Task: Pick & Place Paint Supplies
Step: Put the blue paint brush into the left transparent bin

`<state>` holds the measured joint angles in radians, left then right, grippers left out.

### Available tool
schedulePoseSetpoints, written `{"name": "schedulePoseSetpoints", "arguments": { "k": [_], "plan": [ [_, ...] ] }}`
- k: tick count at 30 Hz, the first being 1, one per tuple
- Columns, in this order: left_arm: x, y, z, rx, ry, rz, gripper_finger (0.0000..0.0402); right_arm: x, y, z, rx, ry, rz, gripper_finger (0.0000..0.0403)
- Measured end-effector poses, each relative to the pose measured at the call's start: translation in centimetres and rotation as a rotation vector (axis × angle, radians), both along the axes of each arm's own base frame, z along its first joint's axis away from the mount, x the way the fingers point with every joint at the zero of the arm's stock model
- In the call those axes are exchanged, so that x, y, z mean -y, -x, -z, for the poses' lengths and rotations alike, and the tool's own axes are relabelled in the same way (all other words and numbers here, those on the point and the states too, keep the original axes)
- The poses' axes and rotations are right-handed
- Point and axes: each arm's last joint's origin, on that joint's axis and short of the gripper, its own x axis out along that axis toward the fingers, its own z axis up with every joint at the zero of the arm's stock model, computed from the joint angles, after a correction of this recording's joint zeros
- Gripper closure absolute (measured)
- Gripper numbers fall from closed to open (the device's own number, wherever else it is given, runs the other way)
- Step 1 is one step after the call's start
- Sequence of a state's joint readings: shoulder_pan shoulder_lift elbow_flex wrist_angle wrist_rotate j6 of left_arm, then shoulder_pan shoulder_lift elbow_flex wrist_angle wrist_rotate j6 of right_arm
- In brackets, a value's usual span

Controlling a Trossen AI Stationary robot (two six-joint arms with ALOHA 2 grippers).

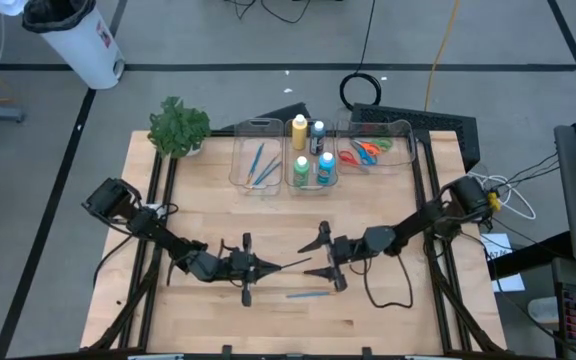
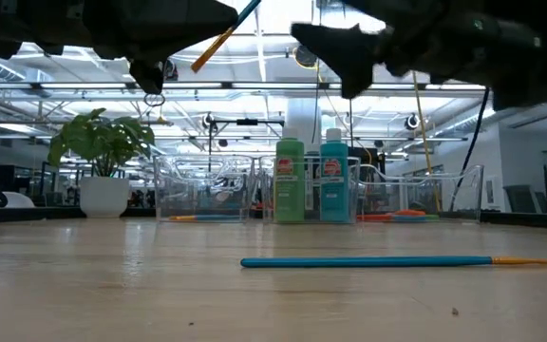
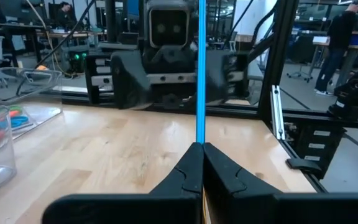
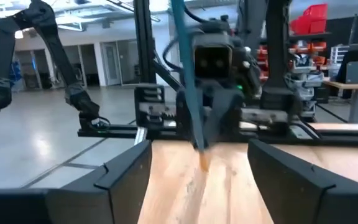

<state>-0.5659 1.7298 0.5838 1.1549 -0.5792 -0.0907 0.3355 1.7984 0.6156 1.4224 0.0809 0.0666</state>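
A wooden table (image 1: 388,310) under workshop lights, clear bins (image 1: 258,165) along the twelve o'clock edge already holding brushes, bottles (image 1: 299,132) and scissors (image 1: 366,150). Mid-table, the left gripper (image 1: 268,266) is clenched on a blue paintbrush (image 3: 200,68), lifted clear of the wood and pointing toward three o'clock. Facing it, the right gripper (image 1: 325,256) stands spread wide, holding nothing. Looks like a handover or a carry. A second paintbrush (image 2: 387,261) lies flat at six o'clock, waiting. Next move calls for passing the held brush to the right gripper
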Motion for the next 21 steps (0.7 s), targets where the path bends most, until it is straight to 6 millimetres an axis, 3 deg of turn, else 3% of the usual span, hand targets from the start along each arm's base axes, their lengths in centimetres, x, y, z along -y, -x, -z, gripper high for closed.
{"name": "schedulePoseSetpoints", "arguments": {
  "k": [6,21],
  "plan": [
    [-0.1,0.0,0.3,-0.026,0.003,-0.020,0.0401,-0.5,-1.4,-0.8,0.019,-0.006,-0.004,0.0138],
    [-0.1,0.0,0.5,-0.044,0.017,-0.026,0.0401,-0.2,-1.4,-1.5,0.078,-0.040,0.076,0.0192]
  ]
}}
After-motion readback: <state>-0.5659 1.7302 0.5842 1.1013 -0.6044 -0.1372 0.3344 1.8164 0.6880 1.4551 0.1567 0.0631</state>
